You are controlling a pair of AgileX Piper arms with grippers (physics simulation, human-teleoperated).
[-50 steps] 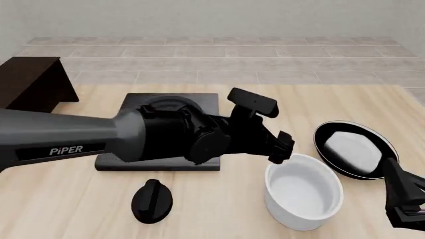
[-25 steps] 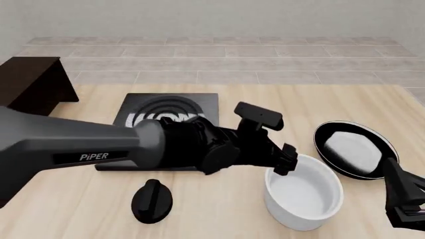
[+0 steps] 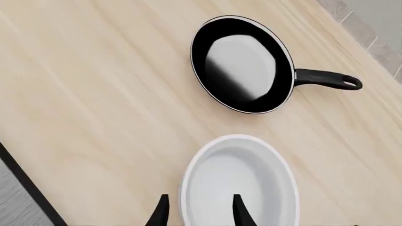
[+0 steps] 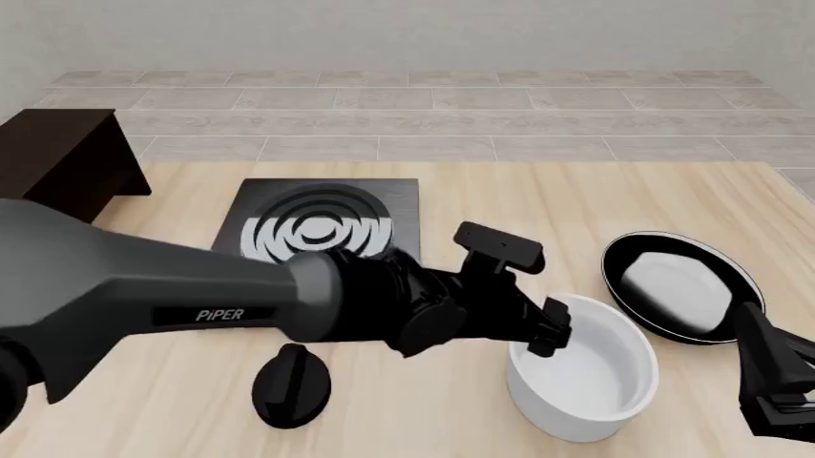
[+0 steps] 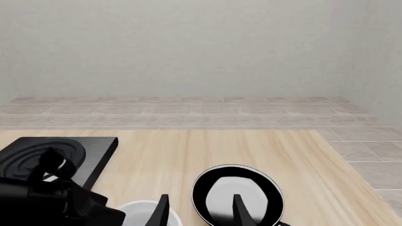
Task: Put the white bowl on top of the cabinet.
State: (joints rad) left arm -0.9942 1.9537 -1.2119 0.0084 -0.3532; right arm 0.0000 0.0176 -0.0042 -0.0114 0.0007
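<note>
left tool point(image 3: 197, 214): spread astride rim | white bowl point(image 3: 242, 181): glossy, deep, round | right tool point(image 5: 199, 212): spread

1. The front view looks forward and down from above the surface point(image 4: 637, 200), on the arms' own side. It takes in the whole scene, from the cabinet point(image 4: 57, 157) at the far left to the tiled floor behind.
2. The left wrist view looks steeply down from close above the white bowl point(image 3: 242, 183), with the frying pan point(image 3: 242, 66) just beyond it.
3. The right wrist view sits low and faces level across the surface toward the back wall, the frying pan point(image 5: 237, 200) near its lens.
4. All three views share the frying pan and the white bowl beside it; the stove plate point(image 4: 324, 224) shows in the front and right wrist views.
</note>
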